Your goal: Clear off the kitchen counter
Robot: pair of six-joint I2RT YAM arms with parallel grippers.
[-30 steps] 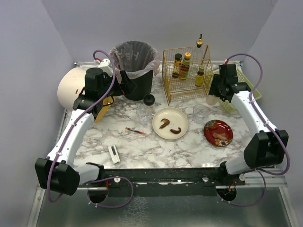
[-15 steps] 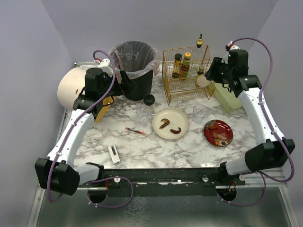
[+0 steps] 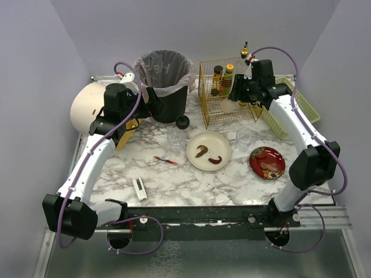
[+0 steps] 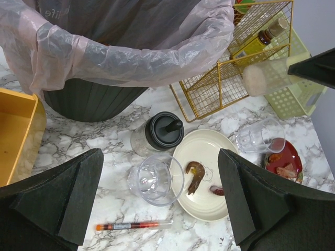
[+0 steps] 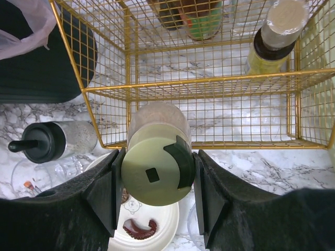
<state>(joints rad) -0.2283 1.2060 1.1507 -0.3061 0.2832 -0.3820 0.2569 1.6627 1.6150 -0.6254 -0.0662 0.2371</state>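
The kitchen counter [image 3: 174, 180] is white marble with grey veins. My right gripper [image 5: 157, 178] is shut on a jar with a pale green lid [image 5: 154, 170] and holds it in the air at the front edge of the gold wire rack [image 5: 209, 83]; in the top view the gripper [image 3: 239, 95] and jar [image 3: 231, 106] are over the rack [image 3: 214, 110]. My left gripper [image 4: 159, 193] is open and empty, high above a clear glass [image 4: 155, 180], beside the black bin [image 3: 165, 84].
On the counter lie a black-lidded shaker [image 4: 159, 133], a cream plate [image 4: 230, 157] with food scraps, a red-filled tube [image 4: 133, 225], a second glass [image 4: 259, 138], a red plate [image 3: 266, 162] and a small white item [image 3: 139, 188]. Bottles [image 5: 277, 31] stand in the rack. A green basket [image 3: 295, 110] is at the far right, a yellow box [image 4: 15, 130] at the left.
My right arm has swung left, carrying the jar from beside the green basket to over the gold rack. The left arm has not moved.
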